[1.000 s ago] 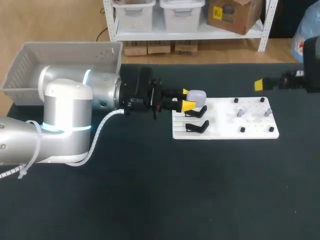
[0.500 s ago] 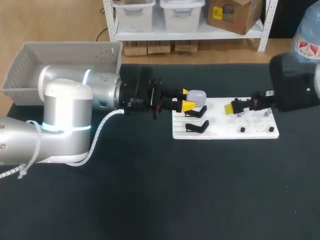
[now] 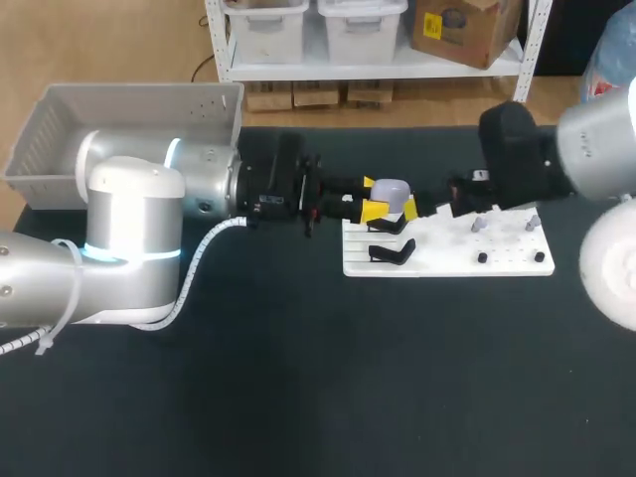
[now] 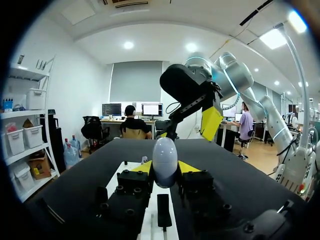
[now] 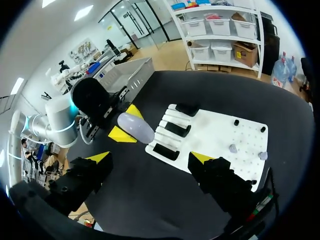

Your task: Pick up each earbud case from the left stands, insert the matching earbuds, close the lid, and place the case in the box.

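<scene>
The case [image 3: 392, 190] is clamped from two sides between the yellow tips of the left gripper [image 3: 374, 197], at the stand end of the board [image 3: 497, 260]. The right gripper [image 5: 150, 157] is spread wide, nothing grasped, and is positioned close beside the case.

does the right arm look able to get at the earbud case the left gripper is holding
Probably yes. The right gripper is open and close beside the earbud case, whose end sticks out bare past the left gripper. Nothing stands between them.
</scene>
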Controlling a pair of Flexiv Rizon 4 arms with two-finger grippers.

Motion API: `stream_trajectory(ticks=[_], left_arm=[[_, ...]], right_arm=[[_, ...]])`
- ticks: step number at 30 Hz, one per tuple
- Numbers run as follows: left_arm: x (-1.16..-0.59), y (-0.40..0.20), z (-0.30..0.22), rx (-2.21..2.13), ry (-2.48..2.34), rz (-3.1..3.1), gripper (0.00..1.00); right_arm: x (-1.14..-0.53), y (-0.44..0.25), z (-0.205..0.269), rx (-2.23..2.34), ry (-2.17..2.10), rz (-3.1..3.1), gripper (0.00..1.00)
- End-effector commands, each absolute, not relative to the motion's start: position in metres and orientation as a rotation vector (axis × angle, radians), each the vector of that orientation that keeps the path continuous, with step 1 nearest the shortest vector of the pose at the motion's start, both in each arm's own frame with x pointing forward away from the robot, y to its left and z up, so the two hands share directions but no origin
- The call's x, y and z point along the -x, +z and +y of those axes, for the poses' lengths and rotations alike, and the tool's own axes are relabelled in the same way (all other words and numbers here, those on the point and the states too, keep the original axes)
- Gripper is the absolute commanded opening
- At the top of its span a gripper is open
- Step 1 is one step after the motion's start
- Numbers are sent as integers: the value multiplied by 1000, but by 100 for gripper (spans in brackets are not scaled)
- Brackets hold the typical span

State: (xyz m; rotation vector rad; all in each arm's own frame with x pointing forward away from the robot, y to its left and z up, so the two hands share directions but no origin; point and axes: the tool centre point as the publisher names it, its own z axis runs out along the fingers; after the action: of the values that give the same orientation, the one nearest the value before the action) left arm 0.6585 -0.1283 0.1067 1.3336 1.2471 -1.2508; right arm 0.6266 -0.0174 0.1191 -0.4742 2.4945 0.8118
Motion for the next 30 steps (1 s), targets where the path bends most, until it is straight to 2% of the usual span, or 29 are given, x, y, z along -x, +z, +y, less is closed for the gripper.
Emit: stream_trajectory(ticks=[1,30], left_arm=[[-658,106,-129,-1332,-1249,1248,0],[-658,106,-129,-1332,-1249,1248,0]], right_arm=[[-641,110,-4,510,890,2488,100],[-654,101,-8,457,860,2511,100]])
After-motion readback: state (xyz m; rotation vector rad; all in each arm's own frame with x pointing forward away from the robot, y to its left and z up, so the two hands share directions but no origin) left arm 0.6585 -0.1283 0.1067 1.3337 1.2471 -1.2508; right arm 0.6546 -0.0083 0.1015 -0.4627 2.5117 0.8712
